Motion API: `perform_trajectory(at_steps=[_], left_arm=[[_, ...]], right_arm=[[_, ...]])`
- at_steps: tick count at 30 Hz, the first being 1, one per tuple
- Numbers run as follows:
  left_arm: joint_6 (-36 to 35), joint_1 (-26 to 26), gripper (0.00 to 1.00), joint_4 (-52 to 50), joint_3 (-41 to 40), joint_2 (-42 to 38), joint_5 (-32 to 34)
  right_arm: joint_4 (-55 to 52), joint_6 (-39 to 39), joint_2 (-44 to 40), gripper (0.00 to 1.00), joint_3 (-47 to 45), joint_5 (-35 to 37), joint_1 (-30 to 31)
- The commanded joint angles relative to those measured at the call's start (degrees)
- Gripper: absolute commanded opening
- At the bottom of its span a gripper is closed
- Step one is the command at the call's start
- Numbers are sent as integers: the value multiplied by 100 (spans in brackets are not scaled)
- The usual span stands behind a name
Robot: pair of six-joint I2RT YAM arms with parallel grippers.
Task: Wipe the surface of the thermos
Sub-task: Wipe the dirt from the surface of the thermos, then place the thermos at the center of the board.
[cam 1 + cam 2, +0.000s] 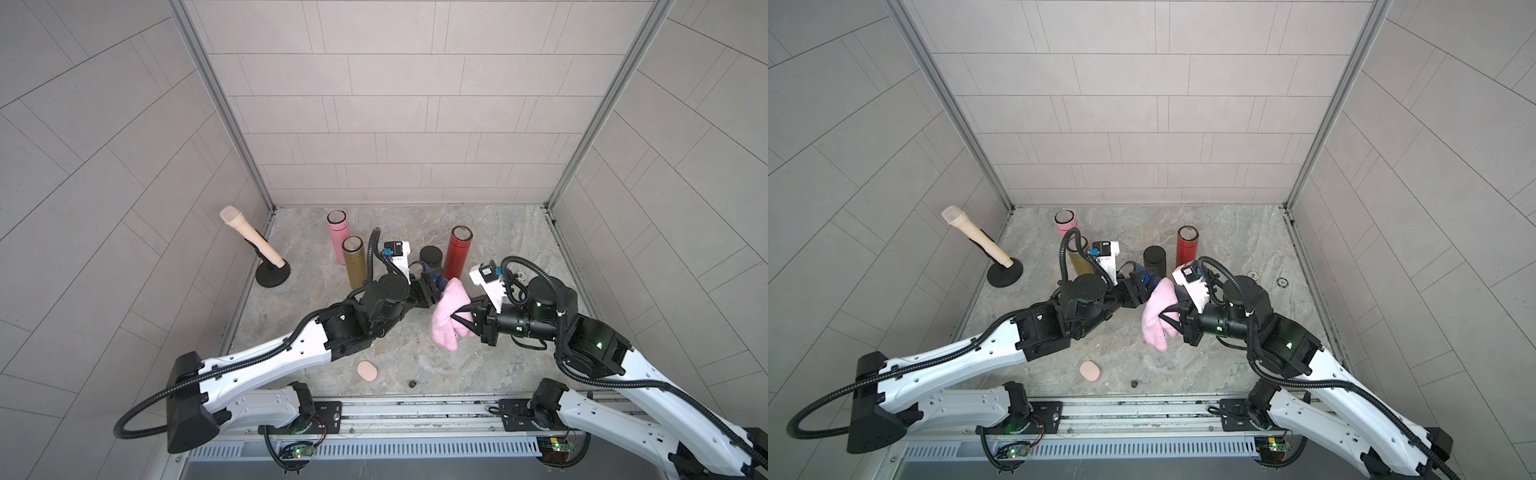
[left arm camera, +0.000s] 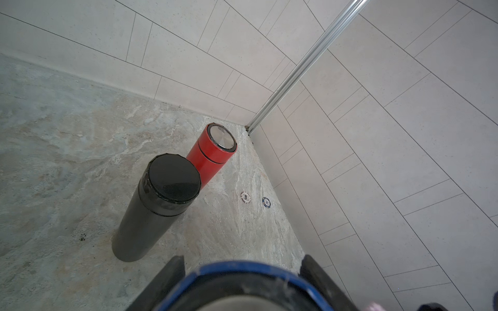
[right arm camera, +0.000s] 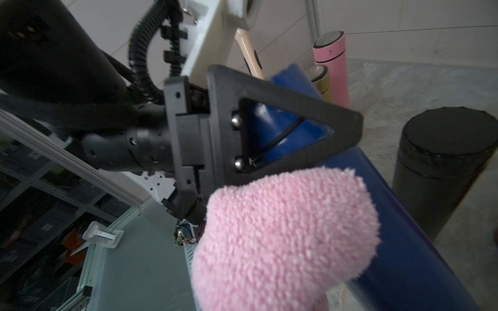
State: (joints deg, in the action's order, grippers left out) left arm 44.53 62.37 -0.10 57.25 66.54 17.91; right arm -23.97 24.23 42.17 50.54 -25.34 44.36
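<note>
**Holding pink cloth (image 1: 441, 332) against blue thermos (image 3: 404, 242)**

Gripping thermos body in left claw (image 1: 431, 289), tilted, just beside black thermos (image 1: 430, 255) on robot's side. Pinching cloth in right claw (image 1: 454, 316), clenched tight on fabric, pressed to thermos flank, also near black thermos. Seeing red thermos (image 1: 457, 253) upright on floor (image 1: 498, 232), just beside black thermos.

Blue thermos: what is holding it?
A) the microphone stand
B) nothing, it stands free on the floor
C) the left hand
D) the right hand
C: the left hand is closed on the blue thermos, as both wrist views show; the right hand grips the pink cloth instead.
</note>
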Motion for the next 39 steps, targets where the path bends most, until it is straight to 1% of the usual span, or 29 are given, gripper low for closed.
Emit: perform_trajectory(at_steps=[1, 6, 9, 12, 14, 16, 18, 22, 25, 30, 33, 39], left_arm=[[149, -29, 0, 335, 212, -279, 11], [100, -98, 0, -131, 204, -780, 42], [-220, -104, 0, -794, 414, -1161, 493], [-936, -131, 0, -1840, 1055, -1298, 1175], [-1483, -171, 0, -2573, 1656, -1119, 1658], [-1933, -272, 0, -3069, 2234, -802, 1953], [-2272, -541, 0, -3247, 2642, -462, 1925], [-2649, -1288, 0, -3139, 3054, 282, 1348], [-2769, -1654, 0, -2806, 3164, 864, 983], [-2939, -1931, 0, -2121, 3188, 1665, 819], [-2897, -2176, 0, -1832, 3123, 2072, 717], [-2737, -2627, 0, -1236, 2861, 2773, 537]], right_arm=[[-354, -325, -59, 0, -384, 1233, -32], [-533, -139, -215, 0, -851, 1919, -71], [-831, -41, -374, 0, -817, 2372, -80], [-960, 3, -570, 0, -654, 2582, -107], [-919, 8, -648, 0, -534, 2663, -111], [-866, 12, -605, 0, -414, 2688, -127], [-847, 12, -486, 0, -289, 2742, -129], [-688, 47, -212, 0, -190, 2849, -134], [-500, 22, -106, 0, -201, 2940, -142], [-411, -169, -62, 0, -91, 3062, -203], [-467, -266, -4, 0, -7, 3000, -330], [-334, -266, 128, 0, -96, 2632, -658]])
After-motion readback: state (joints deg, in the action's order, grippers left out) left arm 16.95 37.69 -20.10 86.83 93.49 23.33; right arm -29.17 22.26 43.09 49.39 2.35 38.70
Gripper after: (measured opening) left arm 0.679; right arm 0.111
